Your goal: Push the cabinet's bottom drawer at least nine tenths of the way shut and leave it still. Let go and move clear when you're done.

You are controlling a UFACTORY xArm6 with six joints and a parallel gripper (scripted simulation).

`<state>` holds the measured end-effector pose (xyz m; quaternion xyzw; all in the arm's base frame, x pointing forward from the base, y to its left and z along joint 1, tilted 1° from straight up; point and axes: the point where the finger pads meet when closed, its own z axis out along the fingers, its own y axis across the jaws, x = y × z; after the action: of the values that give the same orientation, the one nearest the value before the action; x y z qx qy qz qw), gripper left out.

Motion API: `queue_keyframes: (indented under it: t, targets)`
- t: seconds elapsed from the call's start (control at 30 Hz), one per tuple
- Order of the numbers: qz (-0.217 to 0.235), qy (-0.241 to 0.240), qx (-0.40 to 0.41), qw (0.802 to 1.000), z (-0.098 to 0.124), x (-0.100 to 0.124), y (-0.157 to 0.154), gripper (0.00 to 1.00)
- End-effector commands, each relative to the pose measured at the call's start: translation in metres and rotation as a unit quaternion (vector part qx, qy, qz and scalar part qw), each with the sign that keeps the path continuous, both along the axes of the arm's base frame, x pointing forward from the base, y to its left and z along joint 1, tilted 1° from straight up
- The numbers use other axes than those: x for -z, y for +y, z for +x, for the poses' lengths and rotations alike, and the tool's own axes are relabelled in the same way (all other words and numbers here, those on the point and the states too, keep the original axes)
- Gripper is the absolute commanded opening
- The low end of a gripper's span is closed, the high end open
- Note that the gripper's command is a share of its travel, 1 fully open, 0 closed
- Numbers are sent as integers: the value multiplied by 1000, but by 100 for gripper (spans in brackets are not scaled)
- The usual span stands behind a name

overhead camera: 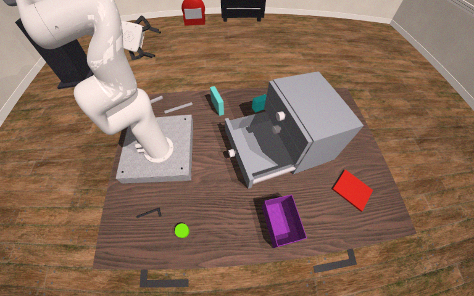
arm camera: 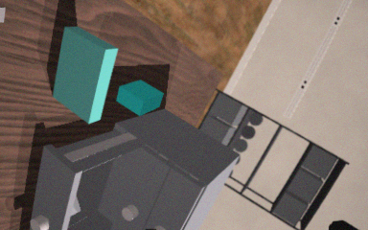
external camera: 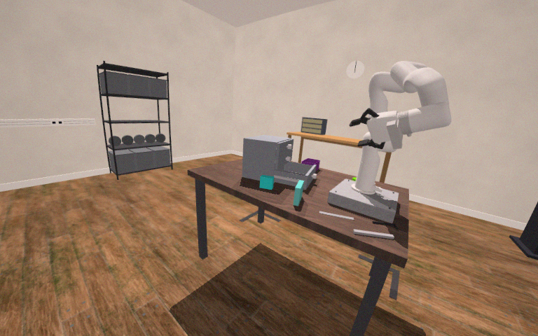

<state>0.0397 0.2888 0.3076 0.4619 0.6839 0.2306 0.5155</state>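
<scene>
The grey cabinet [overhead camera: 313, 117] stands on the table, right of the arm's base. Its bottom drawer [overhead camera: 258, 153] is pulled far out toward the base, with a white knob [overhead camera: 229, 153] on its front panel. The drawer looks empty inside. It also shows in the exterior view [external camera: 295, 169] and in the wrist view [arm camera: 76, 192]. My gripper [overhead camera: 144, 36] is open and empty, held high above the table behind the base, far from the drawer. In the exterior view its black fingers [external camera: 366, 129] point toward the cabinet [external camera: 265, 156].
A tall teal block [overhead camera: 216, 100] and a teal cube [overhead camera: 259, 103] stand near the cabinet's far side. A purple bin [overhead camera: 282, 219], a red plate [overhead camera: 352, 189] and a green ball [overhead camera: 181, 230] lie at the front. Two grey bars [overhead camera: 178, 107] lie behind the base [overhead camera: 157, 152].
</scene>
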Motion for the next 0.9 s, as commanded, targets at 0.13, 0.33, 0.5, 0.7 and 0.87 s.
queue_keyframes:
  t: [0.13,0.33,0.5,0.7,0.87]
  targets:
    - [2,1,0,1000,0,-1,0,100]
    - [2,1,0,1000,0,-1,0,100]
    - [2,1,0,1000,0,-1,0,100]
    - [-1,6,8,1000,4,1,-1,100]
    - [-11,40,51,998,27,11,-10,100]
